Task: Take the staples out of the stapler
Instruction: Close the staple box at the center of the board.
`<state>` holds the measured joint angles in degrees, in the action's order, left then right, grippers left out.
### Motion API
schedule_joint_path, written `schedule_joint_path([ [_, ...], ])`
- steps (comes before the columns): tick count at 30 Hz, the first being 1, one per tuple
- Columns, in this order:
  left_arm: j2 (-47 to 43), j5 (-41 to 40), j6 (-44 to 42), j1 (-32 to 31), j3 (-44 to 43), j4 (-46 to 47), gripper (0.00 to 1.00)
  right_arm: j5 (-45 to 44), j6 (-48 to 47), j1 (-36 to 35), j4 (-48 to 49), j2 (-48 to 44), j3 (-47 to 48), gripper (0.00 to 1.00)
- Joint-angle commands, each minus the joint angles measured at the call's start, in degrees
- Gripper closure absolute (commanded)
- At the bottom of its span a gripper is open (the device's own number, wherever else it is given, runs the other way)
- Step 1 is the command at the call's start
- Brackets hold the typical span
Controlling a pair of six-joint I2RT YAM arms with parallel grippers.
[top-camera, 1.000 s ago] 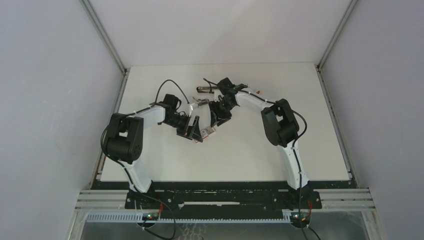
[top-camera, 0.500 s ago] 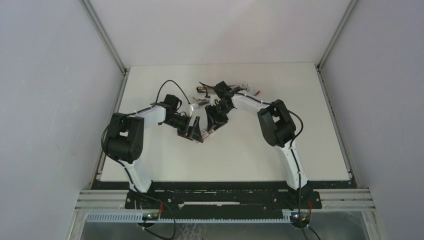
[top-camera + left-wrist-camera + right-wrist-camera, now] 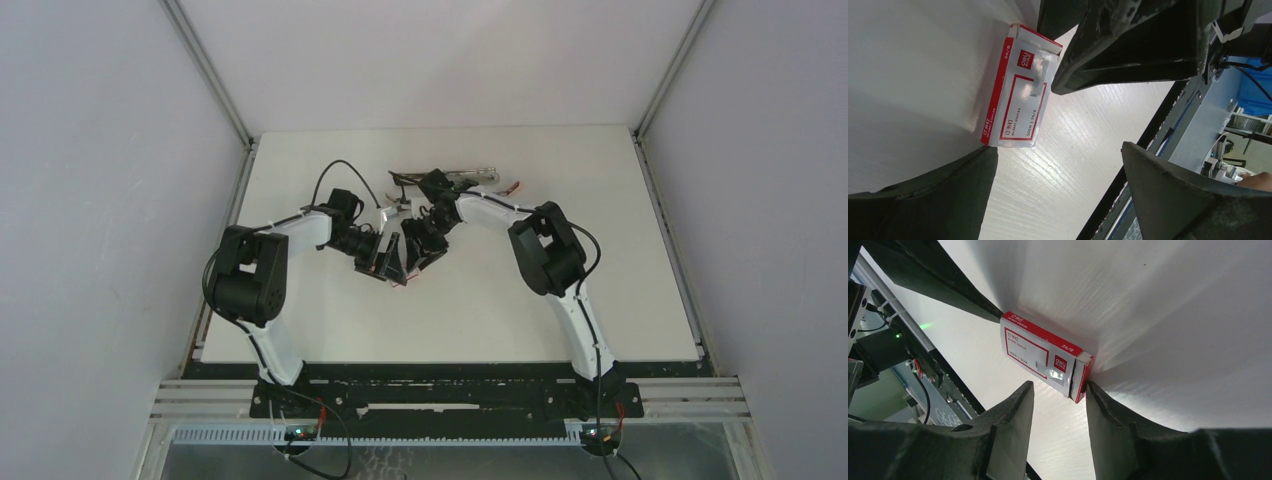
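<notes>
A red-and-white staple box lies flat on the white table; it also shows in the right wrist view. My left gripper is open and empty, one fingertip just beside the box's end. My right gripper is open, one fingertip against the box's flap end. In the top view both grippers meet nose to nose at mid-table and hide the box. The stapler, black with a metal rail, lies behind the right arm. No loose staple strips can be made out.
A small red item lies by the stapler at the back. A small pale grey piece sits between the two wrists. White walls close in the table on three sides.
My right gripper has moved left and toward the near edge, closing up to the left gripper and the box. The stapler behind it is now more exposed. The left arm has hardly moved.
</notes>
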<state>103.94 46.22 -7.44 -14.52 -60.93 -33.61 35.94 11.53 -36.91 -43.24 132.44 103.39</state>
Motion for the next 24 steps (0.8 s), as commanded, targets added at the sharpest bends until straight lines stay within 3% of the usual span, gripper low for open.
schedule_joint_path([
  [1, 1.5, -2.9, -0.3, -0.6, -0.5, 1.1, 0.0, 3.4, -0.4, -1.0, 1.0, 0.6, 1.1, 0.57],
  [14, 1.6, -2.5, -0.3, -0.5, -0.5, 1.0, 0.0, 3.2, -0.2, -2.2, 1.2, 1.4, 2.2, 0.57],
  [24, 1.0, -3.7, -0.7, 0.2, -1.4, 0.8, 0.0, -3.1, -5.3, 1.3, -0.4, -5.1, 0.2, 0.55],
])
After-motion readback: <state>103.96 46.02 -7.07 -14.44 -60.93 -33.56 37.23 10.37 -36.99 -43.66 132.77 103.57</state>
